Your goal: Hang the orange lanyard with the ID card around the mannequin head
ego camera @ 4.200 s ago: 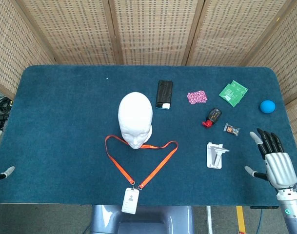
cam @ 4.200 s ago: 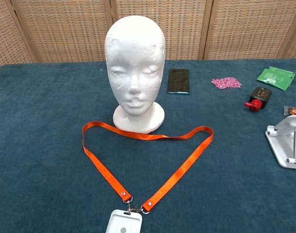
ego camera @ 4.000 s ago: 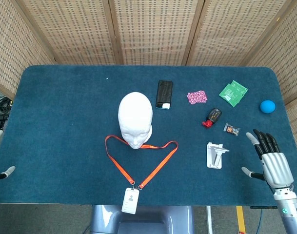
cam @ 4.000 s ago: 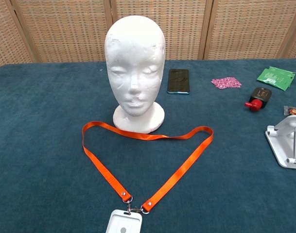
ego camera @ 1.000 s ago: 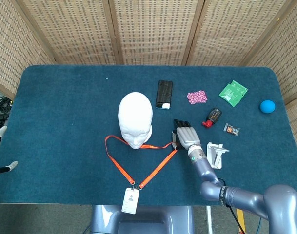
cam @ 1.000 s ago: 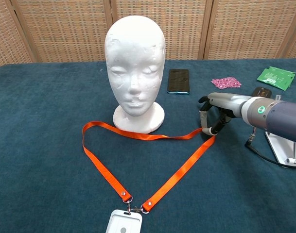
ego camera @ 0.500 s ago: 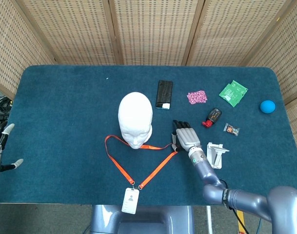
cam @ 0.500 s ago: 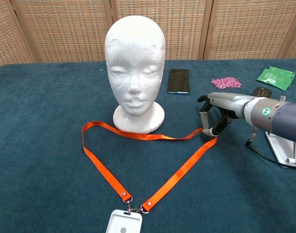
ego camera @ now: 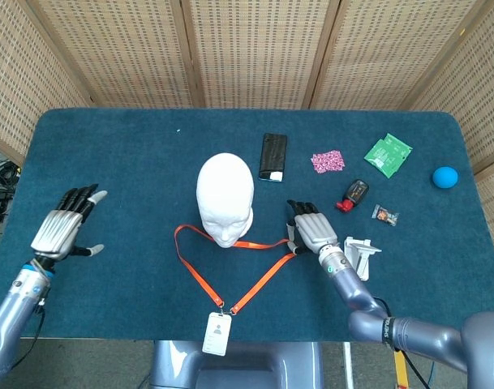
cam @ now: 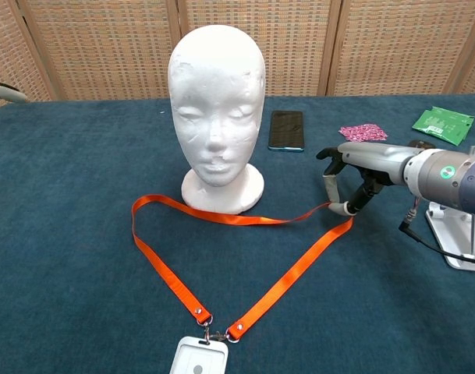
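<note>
The white mannequin head point(ego camera: 225, 198) point(cam: 218, 109) stands upright at mid-table. In front of it the orange lanyard point(ego camera: 259, 279) point(cam: 292, 269) lies flat in a triangular loop, its ID card point(ego camera: 216, 334) point(cam: 198, 357) at the near table edge. My right hand point(ego camera: 311, 229) point(cam: 354, 178) is at the loop's right corner and pinches the strap there between thumb and a finger, lifting that corner slightly. My left hand point(ego camera: 64, 229) hovers over the table's left side, fingers spread and holding nothing. In the chest view only a fingertip point(cam: 7, 92) of it shows.
A black phone point(ego camera: 272, 156) lies behind the head. To the right are a pink packet point(ego camera: 327, 160), a green packet point(ego camera: 388, 155), a blue ball point(ego camera: 444, 177), a red-and-black object point(ego camera: 354, 194), a small wrapped sweet point(ego camera: 384, 215) and a white stand point(ego camera: 358, 257).
My right hand came in from the right edge to the lanyard's right corner, took hold and drew it slightly right. My left hand has moved in over the table's left side.
</note>
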`<state>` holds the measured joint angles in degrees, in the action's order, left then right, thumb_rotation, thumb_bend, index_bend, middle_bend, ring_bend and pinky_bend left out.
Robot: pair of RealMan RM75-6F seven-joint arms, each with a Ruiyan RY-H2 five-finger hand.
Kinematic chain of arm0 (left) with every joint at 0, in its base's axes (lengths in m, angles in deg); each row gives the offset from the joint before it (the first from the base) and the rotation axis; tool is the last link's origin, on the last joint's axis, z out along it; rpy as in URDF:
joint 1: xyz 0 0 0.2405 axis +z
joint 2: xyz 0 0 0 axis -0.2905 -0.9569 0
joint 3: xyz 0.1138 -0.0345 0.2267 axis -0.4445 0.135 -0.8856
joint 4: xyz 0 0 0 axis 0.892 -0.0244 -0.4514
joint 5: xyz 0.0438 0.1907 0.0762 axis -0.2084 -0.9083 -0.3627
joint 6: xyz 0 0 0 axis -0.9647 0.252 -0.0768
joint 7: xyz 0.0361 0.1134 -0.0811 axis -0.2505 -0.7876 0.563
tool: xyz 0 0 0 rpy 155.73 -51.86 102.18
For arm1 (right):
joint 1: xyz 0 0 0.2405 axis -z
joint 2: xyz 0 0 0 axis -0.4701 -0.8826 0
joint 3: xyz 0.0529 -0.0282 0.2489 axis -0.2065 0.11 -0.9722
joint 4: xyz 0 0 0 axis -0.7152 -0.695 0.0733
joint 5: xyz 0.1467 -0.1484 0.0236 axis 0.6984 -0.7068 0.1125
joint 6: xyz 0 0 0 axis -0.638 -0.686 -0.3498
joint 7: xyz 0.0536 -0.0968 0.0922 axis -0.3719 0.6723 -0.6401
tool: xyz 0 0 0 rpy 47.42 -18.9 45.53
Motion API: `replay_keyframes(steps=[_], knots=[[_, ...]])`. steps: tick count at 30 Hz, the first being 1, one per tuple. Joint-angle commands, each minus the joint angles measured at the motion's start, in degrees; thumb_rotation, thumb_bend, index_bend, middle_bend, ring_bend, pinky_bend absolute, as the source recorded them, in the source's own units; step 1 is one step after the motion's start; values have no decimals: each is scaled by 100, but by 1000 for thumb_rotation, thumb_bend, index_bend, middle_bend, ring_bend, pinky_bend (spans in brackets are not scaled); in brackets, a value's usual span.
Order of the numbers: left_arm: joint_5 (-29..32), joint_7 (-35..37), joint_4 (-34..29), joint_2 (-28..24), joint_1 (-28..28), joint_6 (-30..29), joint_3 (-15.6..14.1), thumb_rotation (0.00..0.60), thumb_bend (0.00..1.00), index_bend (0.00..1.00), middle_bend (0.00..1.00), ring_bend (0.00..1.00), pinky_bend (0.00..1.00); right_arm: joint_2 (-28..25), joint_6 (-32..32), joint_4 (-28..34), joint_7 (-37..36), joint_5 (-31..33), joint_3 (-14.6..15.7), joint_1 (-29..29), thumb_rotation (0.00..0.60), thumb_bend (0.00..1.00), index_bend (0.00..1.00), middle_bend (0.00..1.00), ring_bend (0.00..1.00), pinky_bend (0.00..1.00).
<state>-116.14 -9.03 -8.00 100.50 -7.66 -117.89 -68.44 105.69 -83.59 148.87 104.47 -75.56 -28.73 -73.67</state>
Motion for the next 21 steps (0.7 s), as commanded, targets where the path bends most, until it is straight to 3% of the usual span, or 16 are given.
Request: replay_keyframes(steps=[1,6,13,21], knots=[[-47,-25,558,556,-494,378,132,600,158,195,0,0,0,-37,27,56,-63,-49,1,14,600,610,704,2,0,0],[59,-149,963,1008,-951,839,180,600,172,245,0,0,0,-107,58,167,-152,-169,3,20,600,610,707,2,0,0],[50,-35,1728,1677,-1383,1109,161,600,290,334,0,0,0,-179,182,227,-259,-215,-16,-18,600,612,709,2,0,0],[82,107,2352,2317,-1801,1388,143,600,307,398,0,0,0,-203,311,160,-417,-260,-18,-47,600,612,712,2,0,0]])
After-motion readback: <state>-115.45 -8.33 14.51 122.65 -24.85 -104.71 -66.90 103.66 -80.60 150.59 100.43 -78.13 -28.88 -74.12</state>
